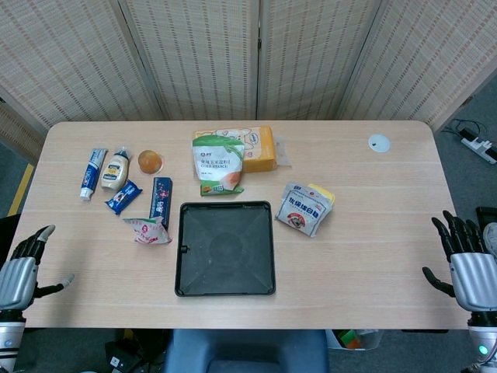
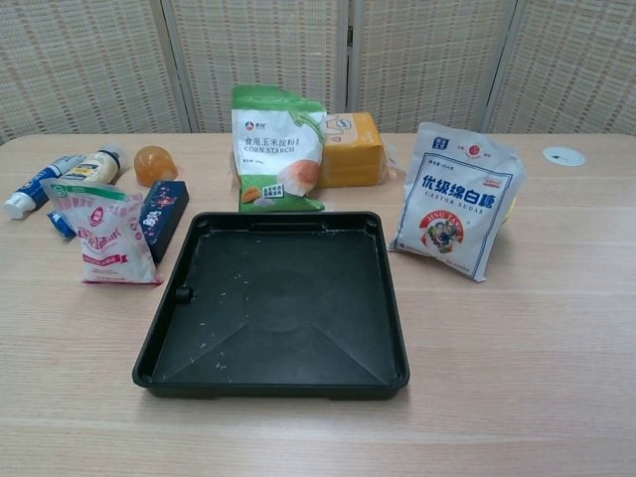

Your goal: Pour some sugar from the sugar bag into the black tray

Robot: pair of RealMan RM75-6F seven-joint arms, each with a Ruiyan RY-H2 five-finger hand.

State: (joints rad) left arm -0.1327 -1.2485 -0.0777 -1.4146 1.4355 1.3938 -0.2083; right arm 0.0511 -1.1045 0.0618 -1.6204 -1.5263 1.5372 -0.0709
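Head view: left robot hand (image 1: 19, 272), right robot hand (image 1: 464, 268) both spread, empty, off table edges.

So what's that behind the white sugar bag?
A yellow packet peeks out behind the sugar bag, showing only a corner in the head view and a sliver at the bag's right edge in the chest view. The bag covers the rest, so its label can't be read.

The black tray (image 2: 273, 308) sat centred on the table (image 2: 537, 348). The sugar bag (image 2: 455, 211) stood just right of it. The corn starch bag (image 2: 277, 149) stood directly behind.
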